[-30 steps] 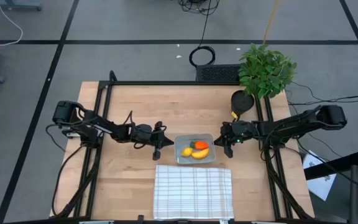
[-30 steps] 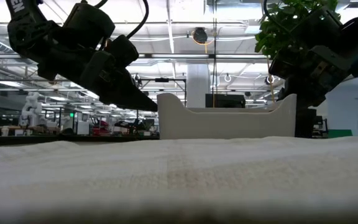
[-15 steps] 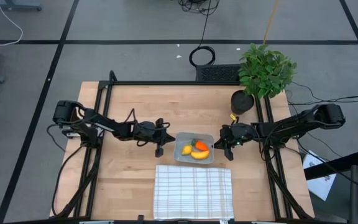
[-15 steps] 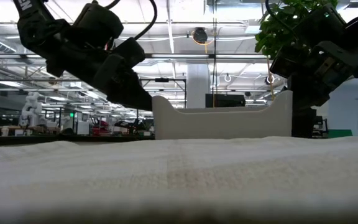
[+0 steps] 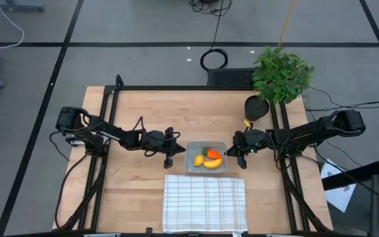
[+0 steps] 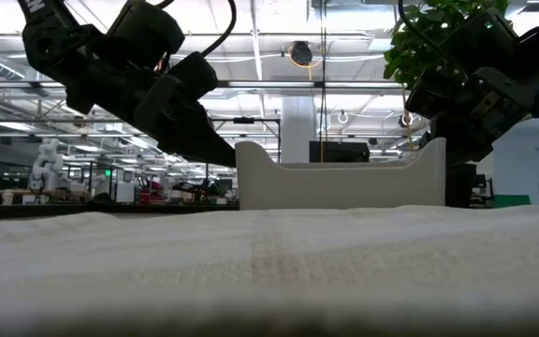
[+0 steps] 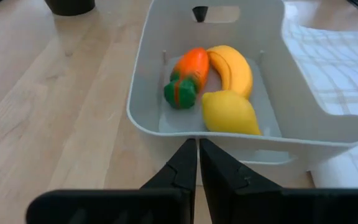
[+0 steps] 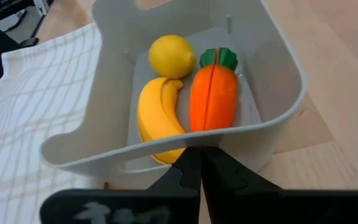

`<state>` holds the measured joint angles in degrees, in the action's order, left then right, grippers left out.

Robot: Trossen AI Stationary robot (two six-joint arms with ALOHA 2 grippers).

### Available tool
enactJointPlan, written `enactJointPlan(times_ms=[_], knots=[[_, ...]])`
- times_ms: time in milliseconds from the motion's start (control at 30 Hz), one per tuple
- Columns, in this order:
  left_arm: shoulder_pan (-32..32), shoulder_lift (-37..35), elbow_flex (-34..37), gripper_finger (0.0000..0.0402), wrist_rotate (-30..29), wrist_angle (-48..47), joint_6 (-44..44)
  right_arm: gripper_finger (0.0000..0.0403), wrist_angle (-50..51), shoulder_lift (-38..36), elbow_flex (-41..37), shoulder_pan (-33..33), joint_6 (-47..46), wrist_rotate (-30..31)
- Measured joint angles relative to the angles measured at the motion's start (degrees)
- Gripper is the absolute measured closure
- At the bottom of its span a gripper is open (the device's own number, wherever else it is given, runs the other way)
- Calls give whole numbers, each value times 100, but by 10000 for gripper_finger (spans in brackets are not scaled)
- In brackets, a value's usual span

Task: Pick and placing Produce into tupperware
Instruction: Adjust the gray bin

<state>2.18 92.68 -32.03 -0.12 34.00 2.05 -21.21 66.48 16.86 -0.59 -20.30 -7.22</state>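
The tupperware [image 5: 190, 151] is a small grey-clear square tub standing on the wooden table just beyond the checked cloth. Inside it lie the banana [image 7: 232, 68], the lemon [image 7: 229, 112] and the carrot [image 7: 190, 65] with its green top. My left gripper [image 5: 170, 160] is shut at the tub's left wall. My right gripper [image 5: 241, 160] is shut at its right wall. The tub sits between the two grippers. My left gripper touches the outer face of the tub's left wall [image 7: 197, 132] with its shut fingertips [image 7: 188, 155]. It comes level and low from the table's left, and the tub stands flat on the table. My right gripper meets the outer face of the tub's right wall [image 8: 229, 138] with its shut fingertips [image 8: 191, 163], coming level from the table's right.
A white checked cloth [image 5: 204, 201] lies at the near edge, right in front of the tub. A leafy potted plant [image 5: 281, 76] and a black round pot [image 5: 256, 106] stand at the far right. Bare wood stretches across the far and left parts of the table.
My left gripper moved right, toward the tub, until its tip reached the left wall. The tub slid slightly toward the table's left and then back to the right between the two grippers. Both grippers stayed shut.
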Motion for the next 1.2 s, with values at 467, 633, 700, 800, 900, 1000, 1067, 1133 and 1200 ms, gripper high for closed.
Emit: enactJointPlan(times_ms=[467,633,700,800,900,1000,1067,1133,1200], knots=[[8,0,-7,376,-151,-14,-25,403,35,-2,2,14,41,-4],[10,-2,-15,376,-151,-82,-24,403,170,-12,21,14,-39,-7],[15,-2,-17,376,-172,-112,-18,403,265,-37,27,14,-64,-1],[21,-2,-17,376,-236,-166,-20,403,290,-58,28,14,-89,6],[45,-2,-20,376,-270,-234,-62,403,374,-147,28,14,-91,42],[91,-2,-20,376,-364,-243,-81,403,531,-335,28,14,-111,67],[116,-2,-20,376,-460,-243,-87,403,732,-524,28,9,-115,151],[133,-2,-20,376,-490,-243,-136,403,931,-708,26,10,-115,215],[135,-2,-20,376,-491,-243,-147,403,1138,-896,26,8,-134,260]])
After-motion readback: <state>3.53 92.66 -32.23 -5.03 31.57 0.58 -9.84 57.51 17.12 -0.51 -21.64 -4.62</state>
